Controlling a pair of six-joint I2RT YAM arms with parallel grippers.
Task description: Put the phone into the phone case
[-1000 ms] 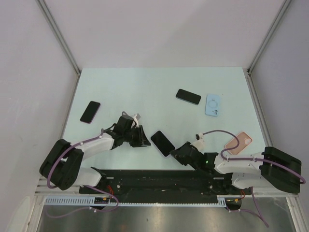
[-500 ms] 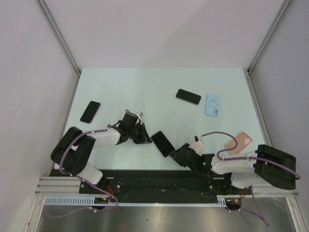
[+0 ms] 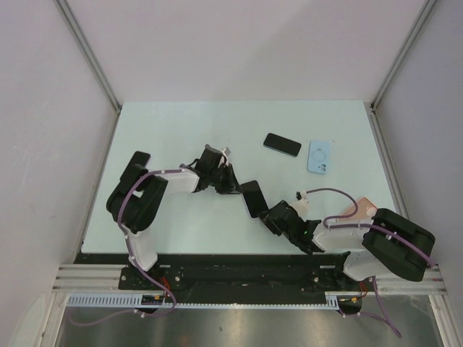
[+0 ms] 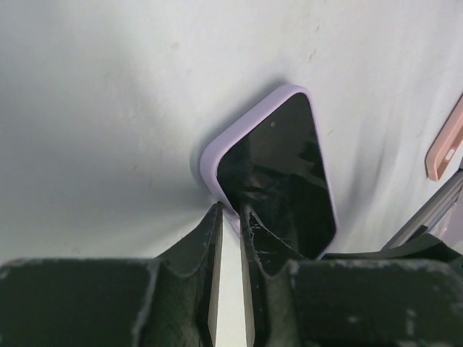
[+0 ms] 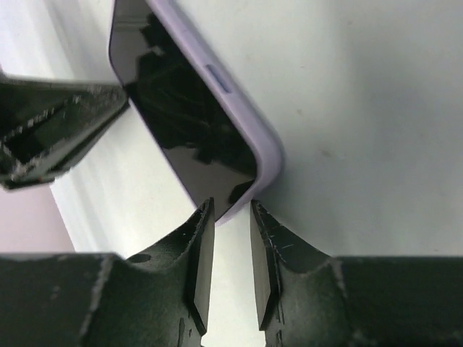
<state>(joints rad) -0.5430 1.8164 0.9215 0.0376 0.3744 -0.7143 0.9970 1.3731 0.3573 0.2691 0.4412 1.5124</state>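
A black phone [image 3: 253, 198] sits inside a lilac phone case [image 4: 244, 117] near the table's middle, between my two grippers. My left gripper [image 3: 237, 189] comes from the left, and its tips [image 4: 230, 210] are shut on the near corner of the cased phone [image 4: 278, 173]. My right gripper [image 3: 269, 217] is at the other end. In the right wrist view its jaws [image 5: 231, 206] stand slightly apart, with the rounded corner of the lilac case [image 5: 242, 116] just between the fingertips. The screen [image 5: 181, 123] faces up.
A second black phone [image 3: 282, 144] and a light blue case [image 3: 320, 157] lie at the back right. A pink case [image 3: 358, 211] lies by the right arm, half under its cable. Another black phone [image 3: 139, 157] shows at the left, behind the left arm.
The left arm reached right and closed on the phone's corner. The phone shifted up and right. The right jaws have widened around the other corner.
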